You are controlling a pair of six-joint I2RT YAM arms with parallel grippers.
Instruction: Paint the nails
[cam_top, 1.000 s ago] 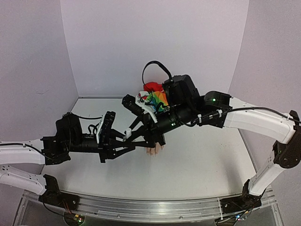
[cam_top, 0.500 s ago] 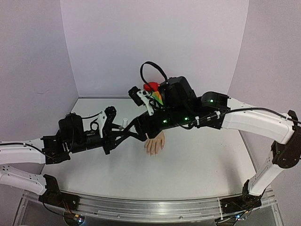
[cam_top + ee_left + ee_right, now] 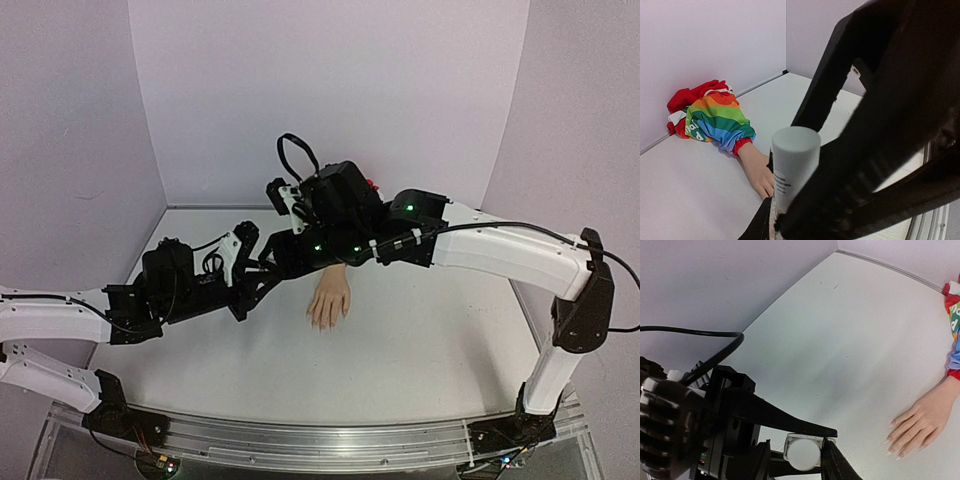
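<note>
Top external shows the nails of the fake hand mid-table, uncovered now that the right arm has drawn off leftward to work the small clear bottle, so painting looks not yet begun. The left gripper clamps it; the right gripper sits narrow about its cap, grip uncertain. Open table lies to the hand's right; the back wall stands close behind the arms.

Soft, bright light from above leaves only faint shadow beside the fake hand, and the black fingers near it are blurred.
</note>
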